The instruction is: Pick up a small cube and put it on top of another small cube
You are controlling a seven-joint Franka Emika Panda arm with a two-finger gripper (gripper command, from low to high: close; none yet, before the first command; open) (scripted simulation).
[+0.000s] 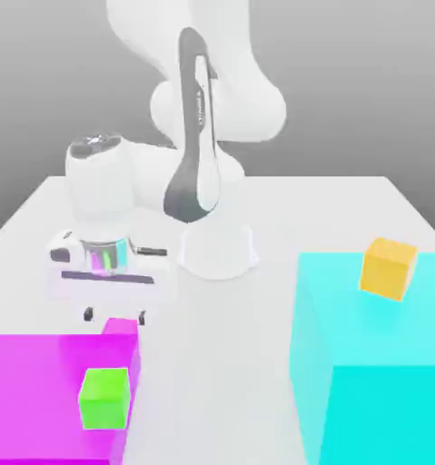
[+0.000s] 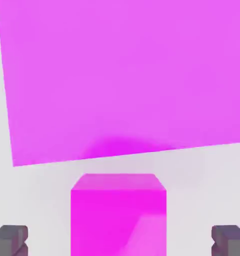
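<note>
The small magenta cube (image 1: 122, 328) (image 2: 118, 210) rests on the white table, touching or nearly touching the far side of a large flat magenta block (image 1: 39, 381) (image 2: 122, 75). My gripper (image 1: 115, 316) (image 2: 120, 241) hovers just above it, open, with one dark fingertip (image 2: 9, 239) far out on each side of the cube. Nothing is held. A small bright green cube (image 1: 104, 398) sits on top of the large magenta block. A small orange cube (image 1: 389, 268) sits on a tall cyan block (image 1: 375, 372) at the exterior view's right.
The arm's white base (image 1: 219, 250) stands at the middle back of the white table (image 1: 212, 363). A strip of bare table runs between the magenta block and the cyan block.
</note>
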